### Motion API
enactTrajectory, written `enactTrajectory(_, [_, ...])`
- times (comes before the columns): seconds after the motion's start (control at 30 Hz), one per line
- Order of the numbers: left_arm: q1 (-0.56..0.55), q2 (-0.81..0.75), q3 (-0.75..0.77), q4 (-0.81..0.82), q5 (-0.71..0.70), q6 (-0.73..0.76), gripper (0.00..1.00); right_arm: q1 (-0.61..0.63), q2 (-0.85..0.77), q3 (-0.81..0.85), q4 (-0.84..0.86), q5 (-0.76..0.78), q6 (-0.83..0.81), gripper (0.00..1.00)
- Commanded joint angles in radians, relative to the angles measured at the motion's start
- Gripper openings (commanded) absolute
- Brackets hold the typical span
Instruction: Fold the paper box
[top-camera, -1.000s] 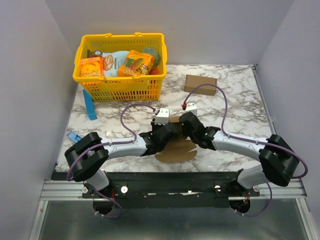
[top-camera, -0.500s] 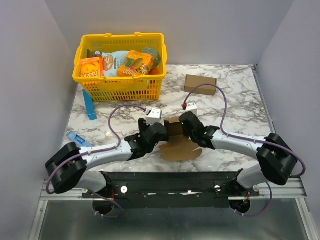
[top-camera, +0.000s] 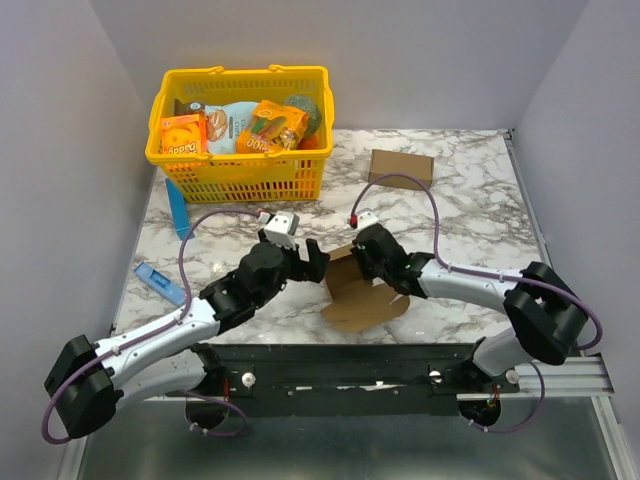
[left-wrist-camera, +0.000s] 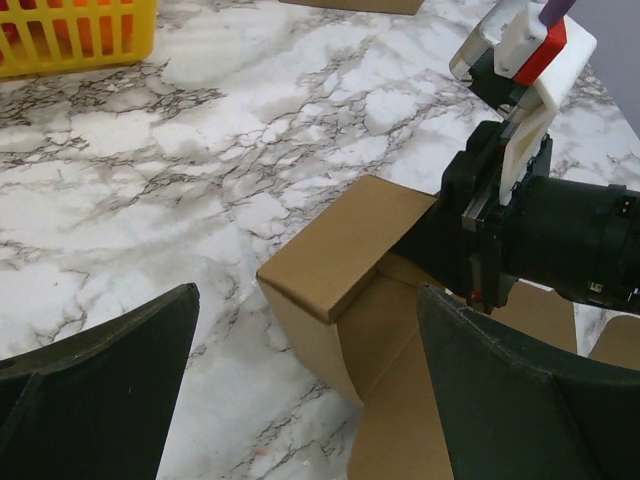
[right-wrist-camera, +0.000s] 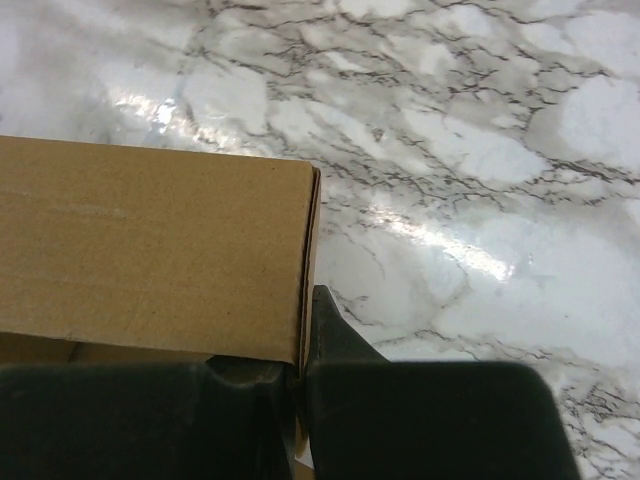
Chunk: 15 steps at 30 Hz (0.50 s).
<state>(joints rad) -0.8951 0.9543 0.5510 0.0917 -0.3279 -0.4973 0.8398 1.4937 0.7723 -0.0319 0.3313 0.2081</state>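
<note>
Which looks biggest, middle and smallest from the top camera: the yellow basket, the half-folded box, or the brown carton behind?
Biggest first: yellow basket, paper box, brown carton. The carton sits farther away, so the last two are unsure.

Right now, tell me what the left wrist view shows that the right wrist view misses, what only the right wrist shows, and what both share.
Only the left wrist: its own left fingers spread wide with nothing between them, the right fingers seen from outside, clamping a panel of the paper box, the box's folded corner, and a piece of the yellow basket. Only the right wrist: a close look at the panel's edge running down into the pinch. Both: the paper box and the marble table.
</note>
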Motion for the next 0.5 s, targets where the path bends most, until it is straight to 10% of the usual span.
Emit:
enactTrajectory(0.0, [0.062,0.027,-0.002,0.028,0.259,0.078,0.99,-0.005,0.008,0.01,-0.089,-0.172,-0.075,0.01])
enactTrajectory(0.17, [0.067,0.158,0.076,-0.039,0.444,0.186,0.99,-0.005,0.04,0.085,-0.21,-0.284,-0.096,0.01])
enactTrajectory(0.47, [0.059,0.242,0.144,-0.081,0.377,0.249,0.99,-0.005,0.12,0.225,-0.394,-0.278,-0.116,0.08])
